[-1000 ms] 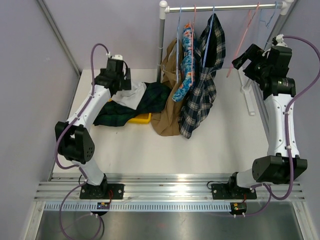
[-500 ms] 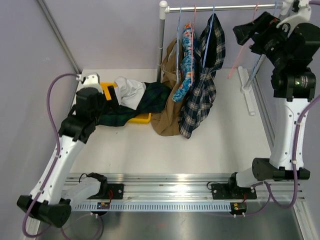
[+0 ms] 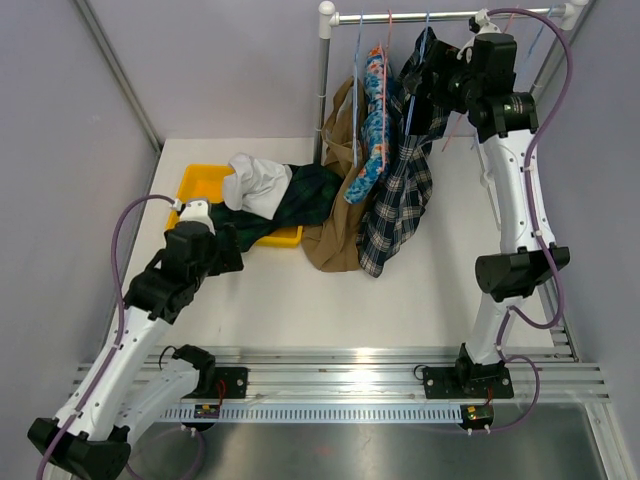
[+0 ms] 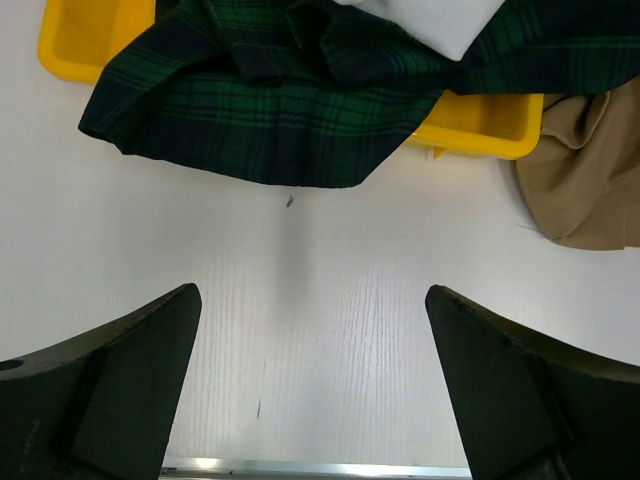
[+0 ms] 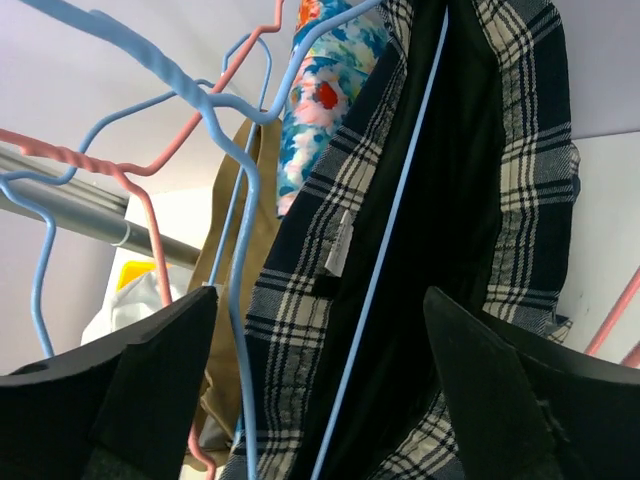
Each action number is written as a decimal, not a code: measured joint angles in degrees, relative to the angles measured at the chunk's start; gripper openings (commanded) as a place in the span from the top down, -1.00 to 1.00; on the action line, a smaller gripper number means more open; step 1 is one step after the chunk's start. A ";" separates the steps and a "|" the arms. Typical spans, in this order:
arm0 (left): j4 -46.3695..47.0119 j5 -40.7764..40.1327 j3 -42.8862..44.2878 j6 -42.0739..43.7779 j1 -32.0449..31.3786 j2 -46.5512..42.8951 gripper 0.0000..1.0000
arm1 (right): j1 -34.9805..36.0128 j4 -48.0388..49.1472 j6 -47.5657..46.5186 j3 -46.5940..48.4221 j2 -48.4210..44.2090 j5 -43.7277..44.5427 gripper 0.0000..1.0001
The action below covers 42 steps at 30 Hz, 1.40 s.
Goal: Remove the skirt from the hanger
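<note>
The tan garment hangs from a light-blue hanger at the left end of the rail, its hem resting on the table. My right gripper is open up at the rail, its jaws facing the black-and-white plaid skirt. In the right wrist view the gripper frames that plaid cloth, while the tan garment and its hanger wire lie further left. My left gripper is open and empty over the table; in its wrist view the tan garment's hem is at the right edge.
A yellow bin holds a dark green tartan garment and white cloth. A blue floral garment hangs between tan garment and plaid skirt. Pink hangers and spare blue hangers hang on the rail.
My right gripper has swung left from the right side up to the rail at the plaid garment. My left arm has drawn back from the bin toward the near side.
</note>
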 measured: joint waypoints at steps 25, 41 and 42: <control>-0.74 -3.19 14.32 1.95 -12.72 7.17 -0.98 | 3.54 -1.73 -4.13 1.66 -0.68 6.60 1.00; 28.28 15.34 43.47 9.81 -39.78 39.74 -0.98 | 3.43 -1.66 -3.37 -14.36 -18.38 6.51 1.00; 29.66 15.98 43.47 9.68 -40.54 41.40 -0.98 | 3.43 -1.81 -3.37 -14.56 -18.82 6.38 1.00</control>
